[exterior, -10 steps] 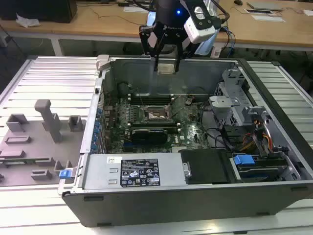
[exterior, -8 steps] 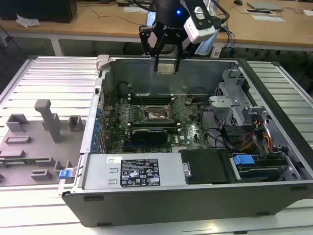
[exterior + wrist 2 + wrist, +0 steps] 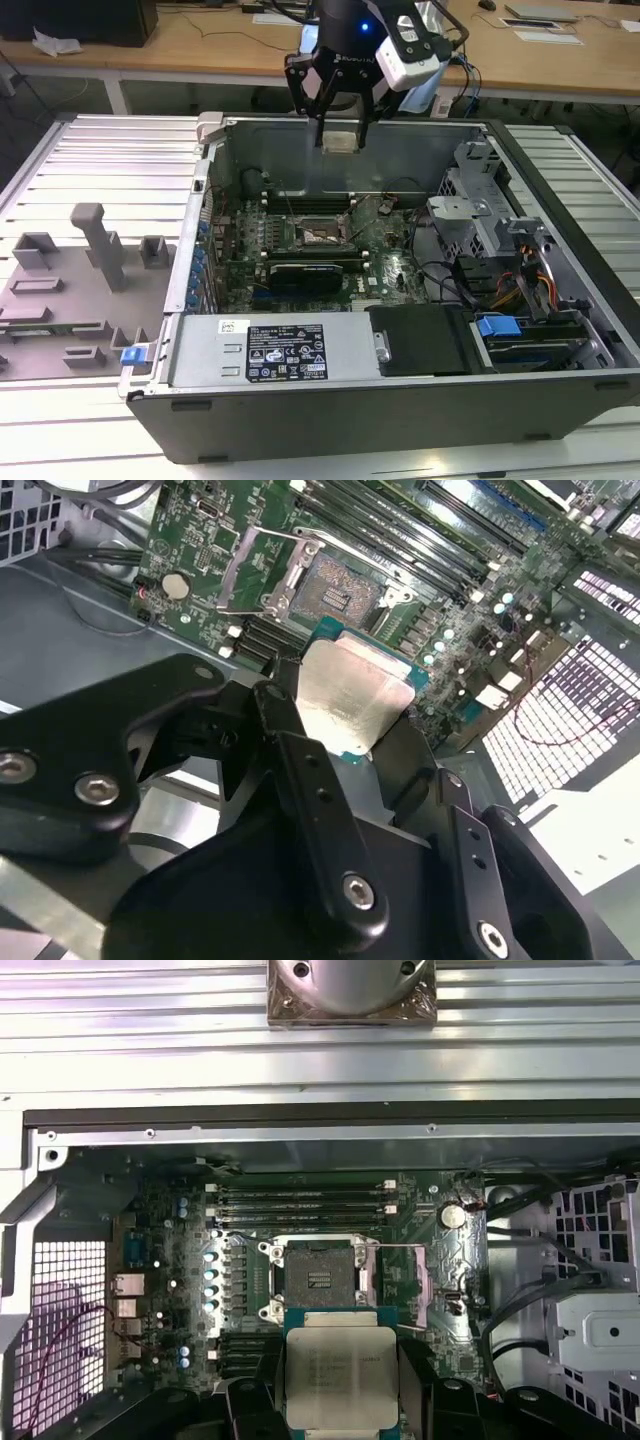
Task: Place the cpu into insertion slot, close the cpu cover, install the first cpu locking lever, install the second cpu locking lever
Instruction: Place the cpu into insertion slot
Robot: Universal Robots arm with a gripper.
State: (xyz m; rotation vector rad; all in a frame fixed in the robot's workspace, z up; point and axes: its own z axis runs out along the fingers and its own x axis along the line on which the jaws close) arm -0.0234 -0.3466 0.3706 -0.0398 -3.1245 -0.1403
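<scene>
Here I am above the open computer case (image 3: 300,405), and my gripper (image 3: 340,130) is clamped on the cpu (image 3: 340,141), one finger (image 3: 285,715) on each opposite edge, with its pale metal top facing the second wrist camera. The chip sits right between my fingertips, flat and level, up by the case's far wall in the exterior view. Down on the motherboard (image 3: 392,262) lies the insertion slot (image 3: 318,1278), uncovered, its centre showing. It's well below the chip; nothing touches yet. The cpu cover (image 3: 402,1280) stands swung open just beside the slot. Memory slots (image 3: 300,1200) run along the slot's other side.
</scene>
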